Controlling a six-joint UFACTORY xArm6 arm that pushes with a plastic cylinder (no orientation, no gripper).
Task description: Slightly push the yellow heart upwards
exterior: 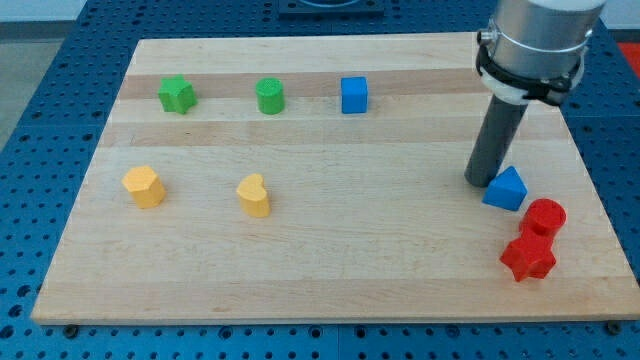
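My tip point(480, 183), a straight dark rod with no claw to open or close, rested at the frame's right, just beside the blue triangular block point(506, 189). The yellow heart-shaped block point(254, 195) sat well apart, left of centre on the pale wooden board point(330, 270), beside a yellow hexagonal block point(143, 186).

The board point(330, 260) is pale wood with faint lengthwise stripes. On it sit a yellow heart point(254, 195), a yellow block point(144, 186), two green blocks point(177, 94) point(270, 96), a blue cube point(354, 95), a blue triangle point(506, 188), a red cylinder point(546, 216) and a red star point(528, 257). The rod point(496, 140) is dark grey
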